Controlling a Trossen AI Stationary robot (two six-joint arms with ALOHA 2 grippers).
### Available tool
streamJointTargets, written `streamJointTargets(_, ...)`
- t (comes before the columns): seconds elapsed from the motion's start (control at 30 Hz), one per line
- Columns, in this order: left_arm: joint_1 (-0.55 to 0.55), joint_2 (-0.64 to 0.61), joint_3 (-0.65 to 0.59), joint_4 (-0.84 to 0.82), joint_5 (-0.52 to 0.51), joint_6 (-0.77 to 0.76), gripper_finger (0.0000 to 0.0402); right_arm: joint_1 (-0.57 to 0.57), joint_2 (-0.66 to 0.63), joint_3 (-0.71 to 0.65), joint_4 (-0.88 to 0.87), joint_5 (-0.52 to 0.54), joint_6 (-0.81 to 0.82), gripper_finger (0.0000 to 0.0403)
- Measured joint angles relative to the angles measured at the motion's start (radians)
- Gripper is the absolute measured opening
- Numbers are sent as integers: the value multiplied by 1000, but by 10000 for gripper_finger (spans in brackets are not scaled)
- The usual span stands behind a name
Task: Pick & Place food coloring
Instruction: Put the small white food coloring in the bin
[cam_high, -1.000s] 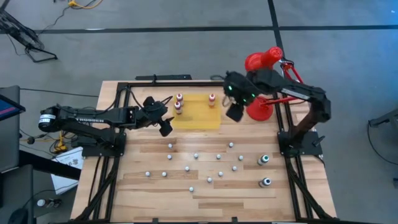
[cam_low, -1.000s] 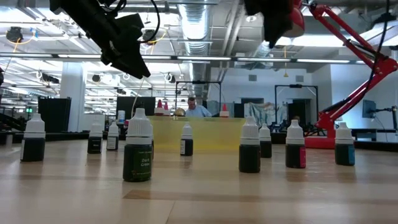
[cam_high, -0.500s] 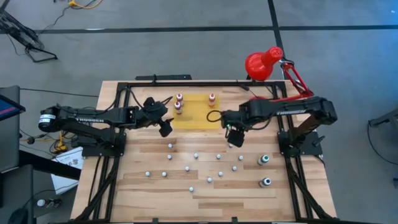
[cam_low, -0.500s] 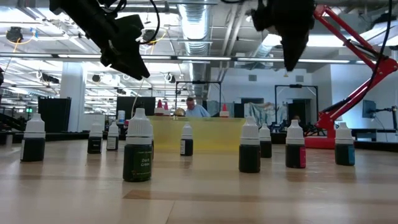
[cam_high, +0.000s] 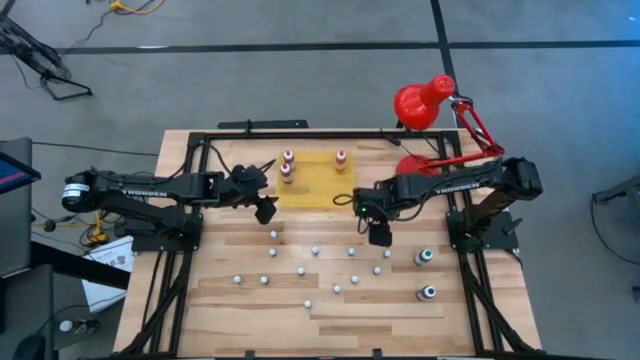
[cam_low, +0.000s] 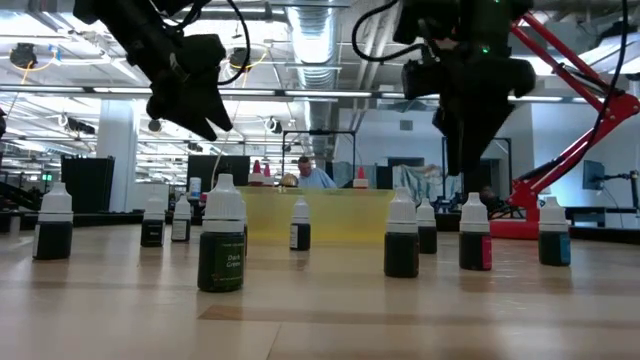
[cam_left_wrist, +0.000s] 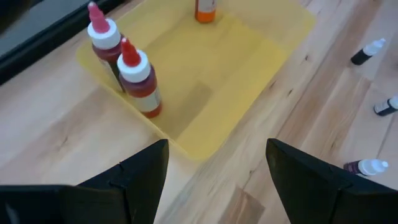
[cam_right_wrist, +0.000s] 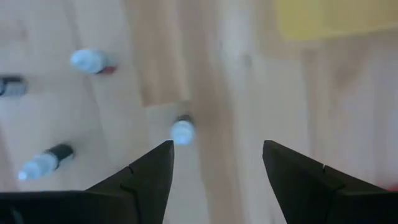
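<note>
Several tiny white-capped food coloring bottles (cam_high: 315, 251) stand scattered on the wooden table, also seen in the low view (cam_low: 222, 245). Two bigger bottles (cam_high: 424, 257) stand near the right edge. Three red- and pink-capped bottles (cam_left_wrist: 140, 84) stand on the yellow mat (cam_high: 315, 185). My right gripper (cam_high: 379, 234) hangs open above the scattered bottles, just near of the mat. One white-capped bottle (cam_right_wrist: 182, 130) shows between its fingers. My left gripper (cam_high: 266, 210) hovers open off the mat's near left corner (cam_left_wrist: 199, 146).
A red desk lamp (cam_high: 425, 100) stands at the table's far right corner, its base behind my right arm. A black frame rail (cam_high: 300, 135) runs along the far edge. Bare wood lies between the mat and the bottles (cam_high: 320, 225). A person shows far behind the table (cam_low: 310, 175).
My right gripper has swung from between the mat and the lamp's base, past the mat's right end, toward the near edge and down. It now hangs low over the scattered bottles. My left gripper has shifted a little toward the near edge. No bottle has moved.
</note>
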Motion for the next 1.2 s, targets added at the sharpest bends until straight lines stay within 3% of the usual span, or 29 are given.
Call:
streamJointTargets(0.7, -19, 0, 0, -3, -7, -66, 263, 36, 0, -264, 379, -40, -32, 233)
streamJointTargets(0.93, -19, 0, 0, -3, -6, -66, 263, 36, 19, -274, 391, -43, -5, 180)
streamJointTargets(1.2, -19, 0, 0, -3, -6, -66, 263, 32, 18, -274, 387, -43, 19, 74)
